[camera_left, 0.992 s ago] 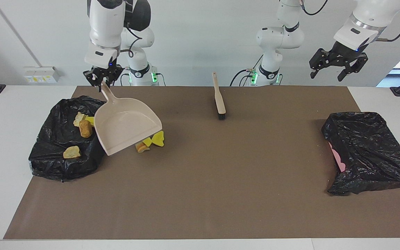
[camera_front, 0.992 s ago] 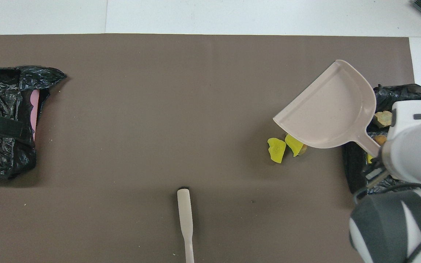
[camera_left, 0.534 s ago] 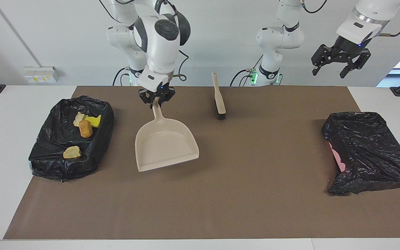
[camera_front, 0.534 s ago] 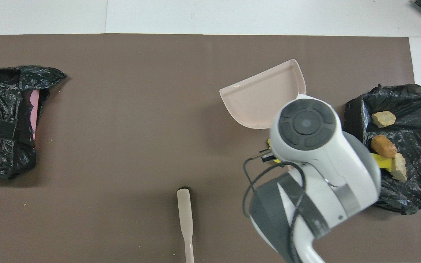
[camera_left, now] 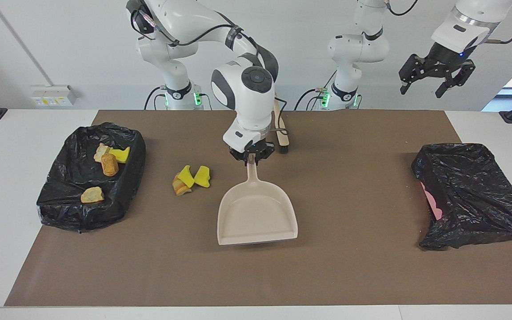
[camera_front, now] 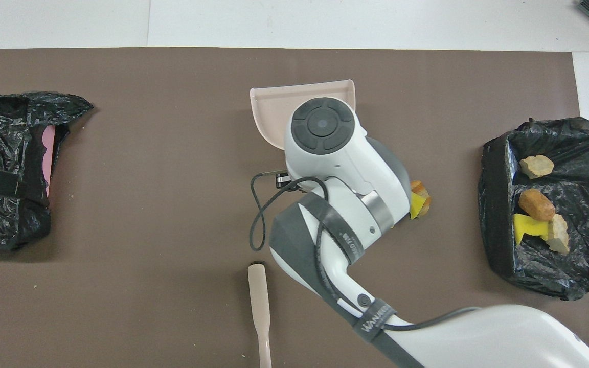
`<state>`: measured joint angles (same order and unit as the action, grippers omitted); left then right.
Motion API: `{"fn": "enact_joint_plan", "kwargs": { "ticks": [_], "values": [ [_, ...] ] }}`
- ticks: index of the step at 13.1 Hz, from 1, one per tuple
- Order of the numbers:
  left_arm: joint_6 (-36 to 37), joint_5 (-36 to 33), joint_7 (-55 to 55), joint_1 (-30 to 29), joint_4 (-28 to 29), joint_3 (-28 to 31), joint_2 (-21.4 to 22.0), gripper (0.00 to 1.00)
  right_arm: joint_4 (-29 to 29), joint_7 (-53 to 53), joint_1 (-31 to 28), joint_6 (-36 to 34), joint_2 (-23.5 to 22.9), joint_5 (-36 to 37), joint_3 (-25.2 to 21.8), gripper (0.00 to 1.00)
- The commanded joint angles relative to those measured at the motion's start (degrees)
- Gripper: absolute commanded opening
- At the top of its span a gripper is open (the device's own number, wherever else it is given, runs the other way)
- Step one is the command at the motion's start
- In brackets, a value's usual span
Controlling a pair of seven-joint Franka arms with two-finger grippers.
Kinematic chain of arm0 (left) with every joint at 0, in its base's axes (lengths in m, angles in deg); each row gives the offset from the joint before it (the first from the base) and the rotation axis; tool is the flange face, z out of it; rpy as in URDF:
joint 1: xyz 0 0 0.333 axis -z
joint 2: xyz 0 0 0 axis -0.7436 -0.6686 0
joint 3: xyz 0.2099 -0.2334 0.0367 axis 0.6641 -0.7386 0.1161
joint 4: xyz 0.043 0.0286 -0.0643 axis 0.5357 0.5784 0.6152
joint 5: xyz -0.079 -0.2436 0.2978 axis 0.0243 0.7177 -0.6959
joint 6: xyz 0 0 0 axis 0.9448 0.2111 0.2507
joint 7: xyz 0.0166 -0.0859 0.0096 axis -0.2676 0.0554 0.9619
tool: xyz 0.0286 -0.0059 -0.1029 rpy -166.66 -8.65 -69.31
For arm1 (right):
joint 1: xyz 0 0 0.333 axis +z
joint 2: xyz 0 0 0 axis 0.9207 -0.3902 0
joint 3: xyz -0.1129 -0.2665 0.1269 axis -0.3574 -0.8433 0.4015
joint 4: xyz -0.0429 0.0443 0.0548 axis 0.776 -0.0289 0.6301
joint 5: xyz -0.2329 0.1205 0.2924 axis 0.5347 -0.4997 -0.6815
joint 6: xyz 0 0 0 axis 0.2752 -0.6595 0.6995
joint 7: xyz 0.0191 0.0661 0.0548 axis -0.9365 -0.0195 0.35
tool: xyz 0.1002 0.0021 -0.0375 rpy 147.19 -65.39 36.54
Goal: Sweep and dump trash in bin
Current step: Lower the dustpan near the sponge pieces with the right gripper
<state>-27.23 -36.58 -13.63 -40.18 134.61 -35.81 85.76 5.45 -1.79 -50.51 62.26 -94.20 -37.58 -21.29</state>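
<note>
My right gripper (camera_left: 251, 156) is shut on the handle of the beige dustpan (camera_left: 257, 215), which is empty and low over the middle of the mat, its open lip pointing away from the robots. Three scraps of trash (camera_left: 191, 179), yellow and tan, lie on the mat between the dustpan and the black-lined bin (camera_left: 60, 200); the arm partly hides them in the overhead view (camera_front: 420, 202). Several more scraps (camera_left: 107, 162) lie in that bin. My left gripper (camera_left: 434, 82) is open and empty, raised high at the left arm's end of the table, where the arm waits.
The beige brush (camera_left: 281, 131) lies on the mat near the robots, partly hidden by the right arm; its handle shows in the overhead view (camera_front: 258, 301). A second black bag (camera_left: 474, 191) with something pink inside sits at the left arm's end.
My right gripper has carried the dustpan from over the bin, across the three scraps, to the middle of the mat and lowered it. The left gripper has risen slightly.
</note>
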Motion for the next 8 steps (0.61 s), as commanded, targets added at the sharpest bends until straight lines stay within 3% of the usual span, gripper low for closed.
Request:
{"fn": "enact_joint_plan", "kwargs": {
  "ticks": [1, 7, 8],
  "values": [
    [1.4, -0.1, -0.1, 0.6, 0.0, 0.6, 0.5, 1.00, 9.4, -4.2, 4.2, 2.2, -8.8, -0.4, -0.7, 0.00],
    [1.9, -0.1, -0.2, 0.3, 0.5, 0.7, 1.0, 1.00, 7.8, -5.5, 5.7, 8.3, -11.7, 0.6, -0.7, 0.01],
    [1.9, -0.1, -0.1, 0.3, 0.5, 0.7, 1.0, 1.00, 7.5, -5.5, 5.7, 8.4, -11.9, 0.8, -0.6, 0.06]
  ]
}}
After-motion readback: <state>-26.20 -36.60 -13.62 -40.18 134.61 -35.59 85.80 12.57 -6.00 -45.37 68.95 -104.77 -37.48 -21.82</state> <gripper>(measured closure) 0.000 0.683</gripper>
